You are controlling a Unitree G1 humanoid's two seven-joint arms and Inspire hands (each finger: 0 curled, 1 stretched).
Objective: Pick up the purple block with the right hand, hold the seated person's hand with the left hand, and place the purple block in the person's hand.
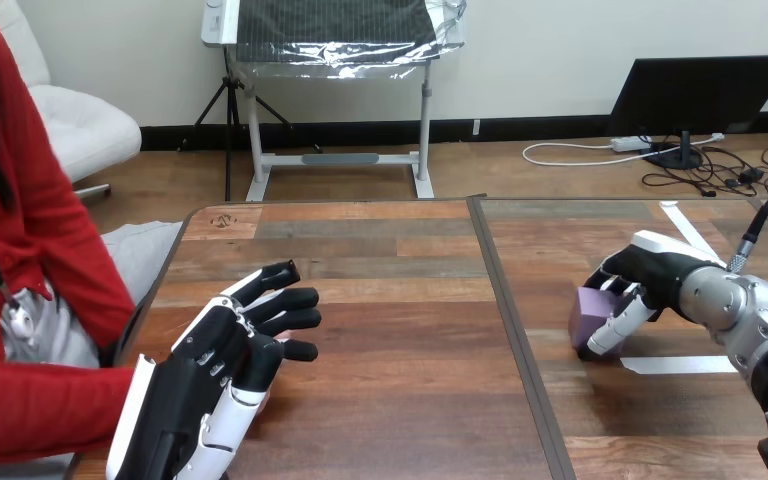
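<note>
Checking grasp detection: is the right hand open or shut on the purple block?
Still open: the right hand has its fingers round the purple block.

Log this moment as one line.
right hand: open round purple block on table | left hand: open, over end of person's red sleeve | handover: not yet done

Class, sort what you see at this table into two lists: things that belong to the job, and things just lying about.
Belongs to the job:
purple block
right hand, open round the block
left hand, open
person's red-sleeved arm

Just lying about:
white tape strips
wooden table, merely the surface
</note>
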